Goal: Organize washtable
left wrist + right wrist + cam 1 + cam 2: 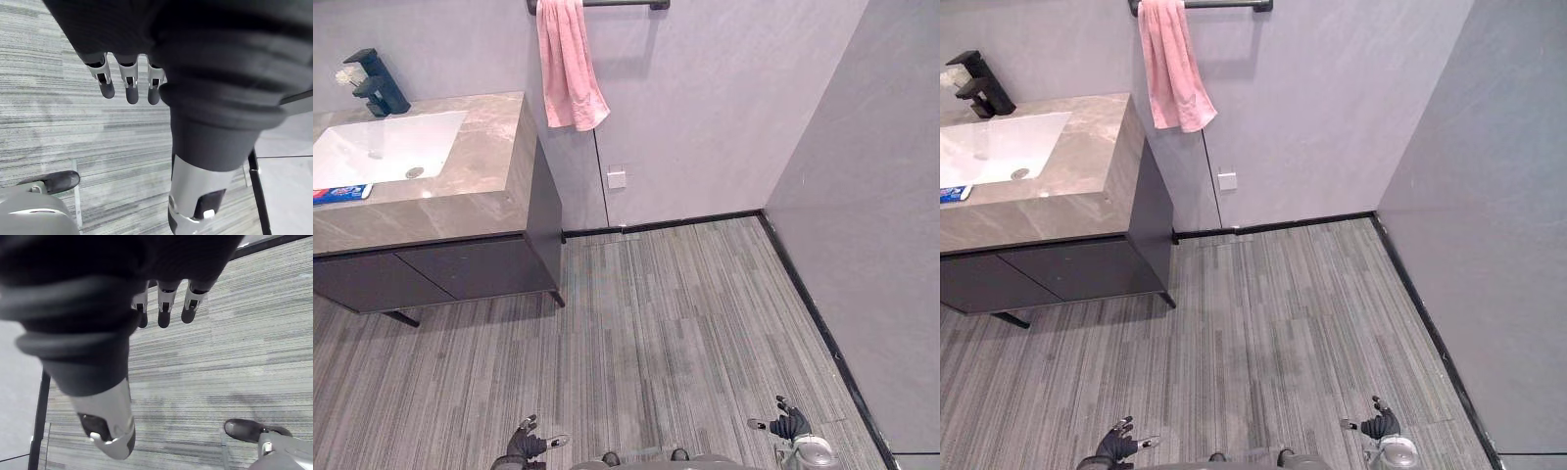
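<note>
Two empty hands, fingers loose: left hand and right hand, both well apart from washtable; pink towel hanging just beside it.

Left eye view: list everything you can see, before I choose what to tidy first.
Countertop: one, beige-grey marble, far left, on a dark cabinet.
Sink: one, white, set in the countertop.
Faucet: one, black, behind the sink.
Small item: one, white, beside the faucet; cannot tell what it is.
Tube: one, blue, red and white, lying in front of the sink.
Towel: one, pink, hanging from a black bar.
Wall plate: one, white, low on the wall.
Floor: grey, striped.
Left hand, right hand: open, empty, low over the floor.
</note>
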You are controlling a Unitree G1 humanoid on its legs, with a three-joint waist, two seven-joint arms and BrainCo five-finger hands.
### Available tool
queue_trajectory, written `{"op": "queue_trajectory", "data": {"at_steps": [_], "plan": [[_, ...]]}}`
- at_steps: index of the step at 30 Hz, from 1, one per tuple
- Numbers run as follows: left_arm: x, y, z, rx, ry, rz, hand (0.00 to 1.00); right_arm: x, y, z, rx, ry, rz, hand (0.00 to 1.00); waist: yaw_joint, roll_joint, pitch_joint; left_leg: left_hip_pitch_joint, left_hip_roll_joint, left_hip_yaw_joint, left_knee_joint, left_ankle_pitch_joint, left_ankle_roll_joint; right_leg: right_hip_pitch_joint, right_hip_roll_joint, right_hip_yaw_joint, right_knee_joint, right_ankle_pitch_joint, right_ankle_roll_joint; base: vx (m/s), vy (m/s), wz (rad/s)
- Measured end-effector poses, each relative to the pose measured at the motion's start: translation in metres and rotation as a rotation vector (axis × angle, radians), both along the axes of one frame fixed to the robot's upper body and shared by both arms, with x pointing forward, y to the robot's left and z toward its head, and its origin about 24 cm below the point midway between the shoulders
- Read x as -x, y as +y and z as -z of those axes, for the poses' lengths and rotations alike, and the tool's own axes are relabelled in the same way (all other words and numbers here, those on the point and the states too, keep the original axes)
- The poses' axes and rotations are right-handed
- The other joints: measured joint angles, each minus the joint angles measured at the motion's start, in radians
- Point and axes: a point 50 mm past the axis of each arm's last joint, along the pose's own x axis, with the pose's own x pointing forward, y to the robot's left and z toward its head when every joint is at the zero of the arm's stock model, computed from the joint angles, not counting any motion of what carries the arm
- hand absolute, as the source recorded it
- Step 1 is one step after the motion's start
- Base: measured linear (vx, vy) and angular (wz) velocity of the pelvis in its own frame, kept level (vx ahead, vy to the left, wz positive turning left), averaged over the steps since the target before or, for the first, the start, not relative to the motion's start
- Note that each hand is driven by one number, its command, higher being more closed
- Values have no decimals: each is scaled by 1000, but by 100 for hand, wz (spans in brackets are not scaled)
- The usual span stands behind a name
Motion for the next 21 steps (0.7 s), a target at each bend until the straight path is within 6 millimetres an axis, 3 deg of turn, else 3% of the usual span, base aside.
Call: {"op": "queue_trajectory", "data": {"at_steps": [21], "plan": [[1,1,0,-2,2,-1,0,2,4,2,-14,14,7,0,2,-11,-3,14,-1,11,-17,0,0,17,0,-5,-20,5,3,-4,-3,-1]]}}
